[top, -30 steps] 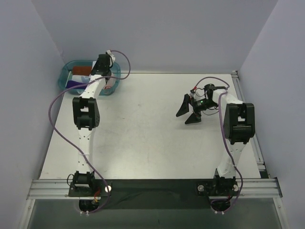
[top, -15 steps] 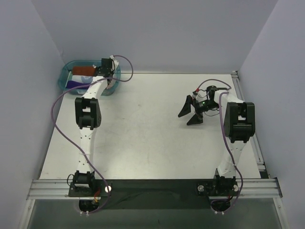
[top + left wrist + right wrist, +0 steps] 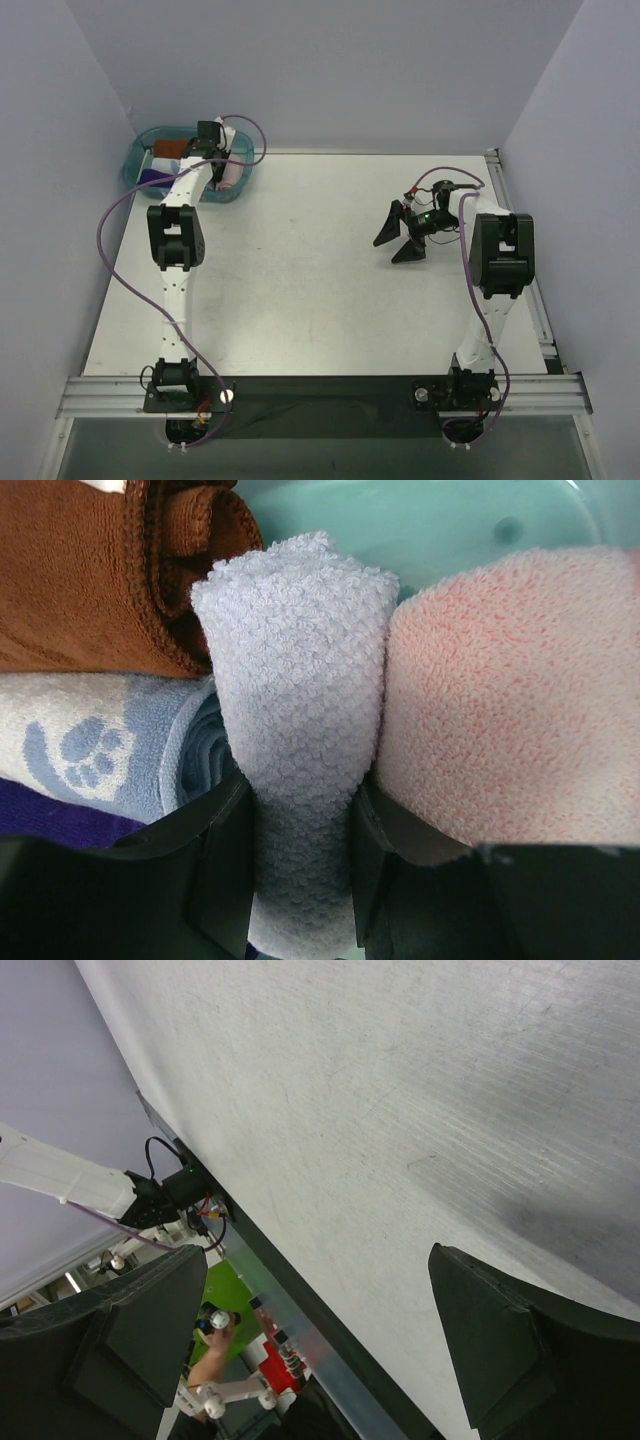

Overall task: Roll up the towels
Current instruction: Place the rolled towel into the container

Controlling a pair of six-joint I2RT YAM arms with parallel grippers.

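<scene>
My left gripper [image 3: 208, 140] is down inside the teal tub [image 3: 135, 160] at the back left. In the left wrist view it [image 3: 300, 800] is shut on a light blue towel [image 3: 300, 660], which stands as a thick folded bundle between the two black fingers [image 3: 215, 860]. The pale pink towel [image 3: 510, 690] lies pressed against its right side and also shows in the top view [image 3: 232, 172]. My right gripper [image 3: 397, 232] is open and empty above the bare table at the right; in the right wrist view [image 3: 318, 1260] its jaws stand wide apart.
The tub also holds a brown towel [image 3: 90, 570], a white and blue paw-print cloth [image 3: 90, 740] and a dark purple cloth [image 3: 50, 825]. Walls close in on the left, back and right of the white table [image 3: 300, 280]. A metal rail [image 3: 320, 390] runs along the near edge.
My left wrist has turned and shifted a little to the left over the tub. My right gripper moved slightly at first and has since held still.
</scene>
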